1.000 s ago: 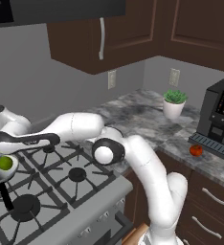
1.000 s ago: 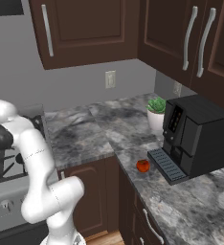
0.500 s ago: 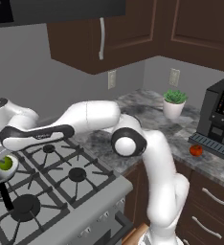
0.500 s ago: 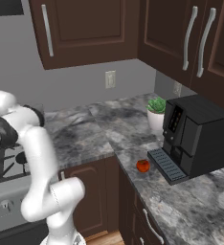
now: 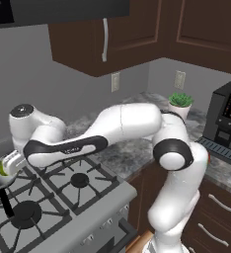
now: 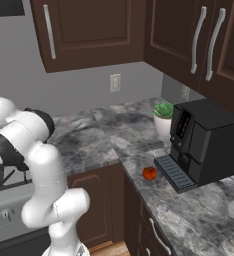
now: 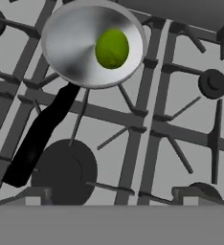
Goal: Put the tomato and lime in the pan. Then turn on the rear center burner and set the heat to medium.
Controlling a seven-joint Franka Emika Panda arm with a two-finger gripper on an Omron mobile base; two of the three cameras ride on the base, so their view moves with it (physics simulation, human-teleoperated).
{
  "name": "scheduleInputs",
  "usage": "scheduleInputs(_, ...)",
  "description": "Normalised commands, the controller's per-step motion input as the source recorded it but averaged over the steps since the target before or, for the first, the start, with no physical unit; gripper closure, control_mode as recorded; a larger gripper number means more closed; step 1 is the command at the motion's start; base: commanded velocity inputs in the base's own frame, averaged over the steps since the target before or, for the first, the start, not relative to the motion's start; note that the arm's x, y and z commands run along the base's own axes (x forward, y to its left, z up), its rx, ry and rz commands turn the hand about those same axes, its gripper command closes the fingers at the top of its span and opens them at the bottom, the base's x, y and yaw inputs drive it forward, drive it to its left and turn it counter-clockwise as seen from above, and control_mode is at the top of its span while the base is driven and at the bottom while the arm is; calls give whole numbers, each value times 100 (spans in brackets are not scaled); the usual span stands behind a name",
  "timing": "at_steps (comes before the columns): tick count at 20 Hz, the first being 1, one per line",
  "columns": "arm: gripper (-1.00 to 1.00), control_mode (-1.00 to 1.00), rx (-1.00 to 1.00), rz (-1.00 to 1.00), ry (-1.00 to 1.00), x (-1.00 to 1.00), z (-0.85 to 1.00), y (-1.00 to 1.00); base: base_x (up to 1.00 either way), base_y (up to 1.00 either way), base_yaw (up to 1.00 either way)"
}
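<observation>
- Lime sits in the pan on the stove, towards the pan's right side as your hand camera sees it; that half of the fruit job looks done.
- Your end effector hangs over the pan at the left edge of the left base view, jaws spread wide and nothing between them.
- Tomato is the one you want next: it rests on the bench just beside the drip tray of the coffee machine, well apart from the stove and far off to the arm's right.
- So the coming move, as I read it, is a long swing right across the bench corner. A round fruit has no long axis to line up with.
- Room there is tight on one side: the coffee machine stands right beside the tomato, and the bench front edge is near on the other. The potted plant sits further back.
- Pan handle runs towards the front of the stove; lift clear of it as you leave.
</observation>
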Motion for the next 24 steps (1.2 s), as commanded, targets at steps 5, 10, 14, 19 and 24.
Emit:
scheduleInputs(5,-100,-100,8,0,-2,-47,32,-68,0,0,0)
scheduleInputs(10,-100,-100,3,0,0,-3,9,-74,0,0,0)
scheduleInputs(14,-100,-100,4,0,1,-13,0,-96,0,0,0)
scheduleInputs(19,-100,-100,5,0,9,-38,1,-99,0,0,0)
scheduleInputs(24,-100,-100,5,-3,15,-25,5,-100,0,0,0)
